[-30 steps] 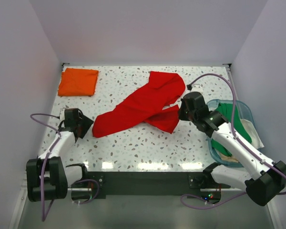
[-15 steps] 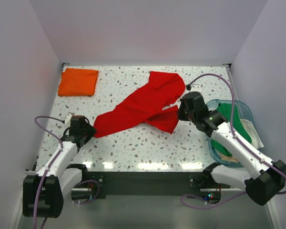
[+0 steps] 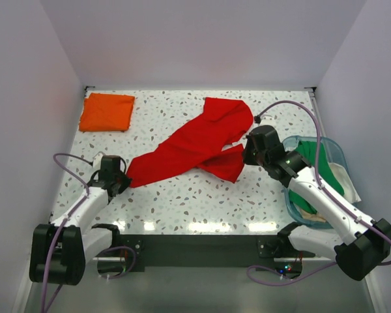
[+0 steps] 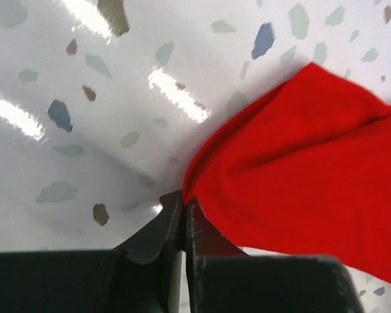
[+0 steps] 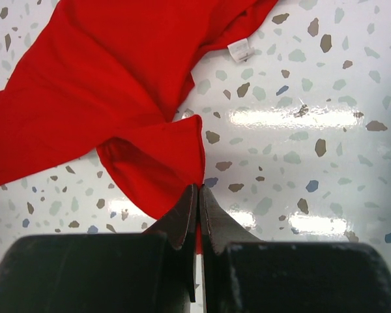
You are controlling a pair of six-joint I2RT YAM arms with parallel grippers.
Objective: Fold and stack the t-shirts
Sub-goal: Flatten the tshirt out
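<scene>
The red t-shirt (image 3: 189,145) lies crumpled in a long diagonal band across the middle of the table. My left gripper (image 3: 122,179) is shut on its lower-left corner (image 4: 293,156); cloth is pinched between the jaws in the left wrist view. My right gripper (image 3: 246,151) is shut and empty above the shirt's right edge (image 5: 163,163). A small white neck label (image 5: 238,49) shows near the collar. An orange t-shirt (image 3: 107,111) lies folded at the far left corner. A green t-shirt (image 3: 319,171) sits in the tub.
A translucent teal plastic tub (image 3: 335,153) stands at the right edge, holding the green shirt and some pale cloth (image 3: 345,182). White walls close in the speckled table (image 3: 202,195) on the left, back and right.
My left arm moved right to the red shirt's lower-left corner and its gripper went from open to shut on the cloth. The right arm barely moved.
</scene>
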